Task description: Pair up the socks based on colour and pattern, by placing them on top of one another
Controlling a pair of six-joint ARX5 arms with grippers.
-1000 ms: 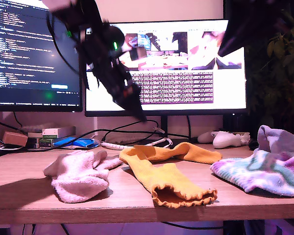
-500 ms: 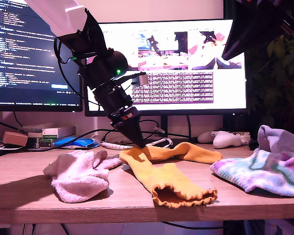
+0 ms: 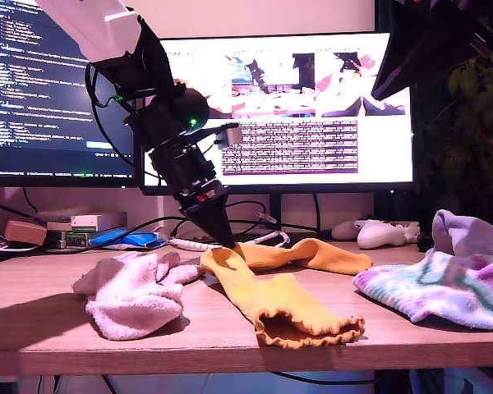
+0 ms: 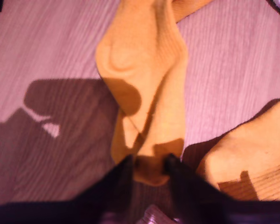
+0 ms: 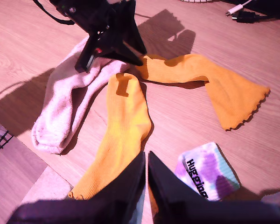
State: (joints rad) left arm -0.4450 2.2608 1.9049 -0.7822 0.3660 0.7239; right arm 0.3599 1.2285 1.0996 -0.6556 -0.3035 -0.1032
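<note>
Wooden desk (image 3: 222, 328) carries pink sock (image 3: 131, 291), two mustard socks (image 3: 283, 304) beside it, tie-dye sock (image 3: 435, 287), white controller (image 3: 382, 234) behind

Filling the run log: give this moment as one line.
my first gripper: jaws pinching toe of rear yellow sock | my second gripper: shut, raised | pink socks: stacked

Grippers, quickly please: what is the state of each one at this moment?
My first gripper: jaws closing around the toe end of a mustard-yellow sock, gripping it on the desk.
My second gripper: shut, holding nothing, raised above the socks.
</note>
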